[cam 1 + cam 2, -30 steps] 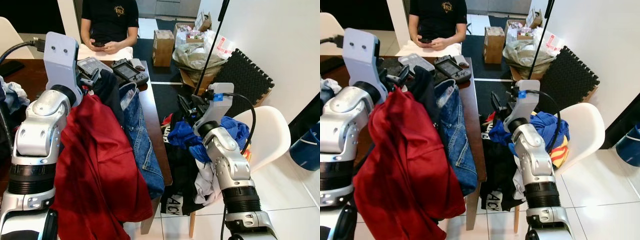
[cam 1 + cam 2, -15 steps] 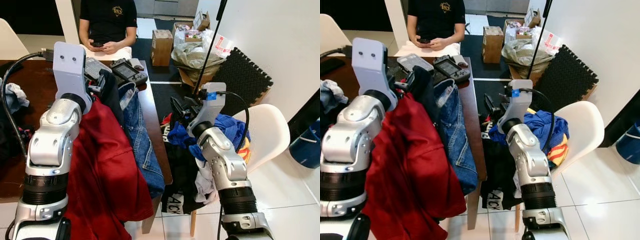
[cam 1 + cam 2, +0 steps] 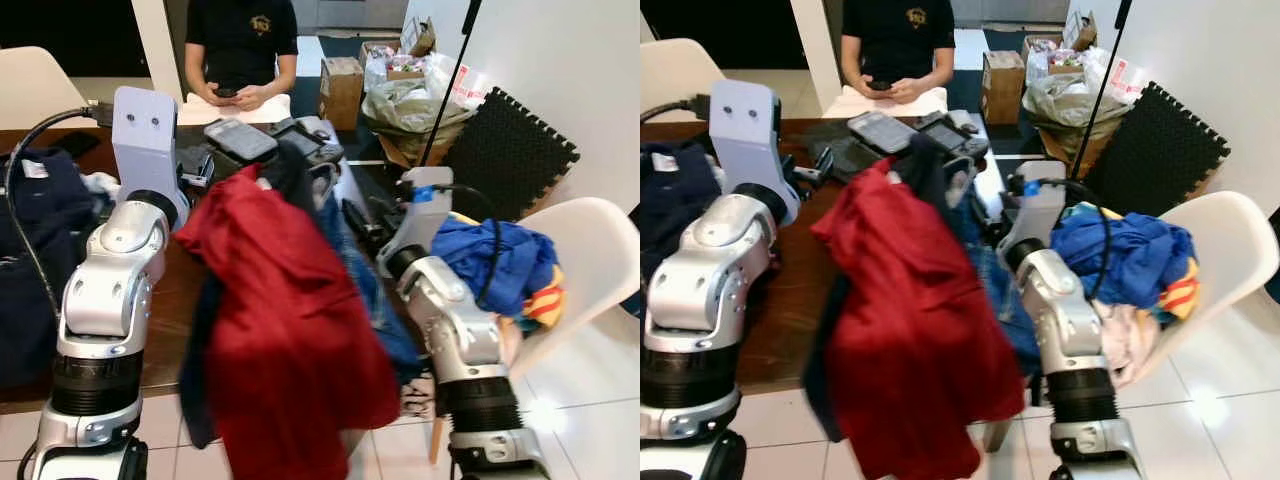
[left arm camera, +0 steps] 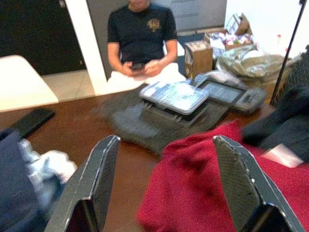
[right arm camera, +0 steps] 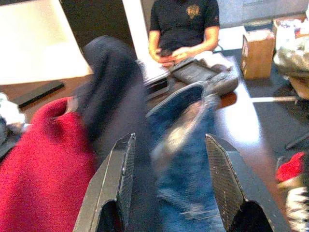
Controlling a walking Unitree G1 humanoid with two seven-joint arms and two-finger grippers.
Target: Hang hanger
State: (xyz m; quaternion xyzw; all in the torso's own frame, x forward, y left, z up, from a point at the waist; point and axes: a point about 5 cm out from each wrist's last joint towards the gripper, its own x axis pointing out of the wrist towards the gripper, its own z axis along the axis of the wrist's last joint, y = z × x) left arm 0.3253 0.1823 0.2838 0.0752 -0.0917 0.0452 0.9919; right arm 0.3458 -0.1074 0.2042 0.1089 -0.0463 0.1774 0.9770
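Red garment (image 3: 290, 330) draped between both arms, long axis hanging down off table (image 3: 185, 290) edge; hanger itself not made out under cloth. Left gripper (image 4: 166, 193) fingers wide apart, red cloth between them. Right gripper (image 5: 166, 186) also apart, facing denim (image 5: 188, 159). Left nearer.

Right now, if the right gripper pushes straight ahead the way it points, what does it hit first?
Most likely the denim garment and the dark garment beside it; both lie between the open fingers of the right gripper. Depth is blurred, so contact order is uncertain.
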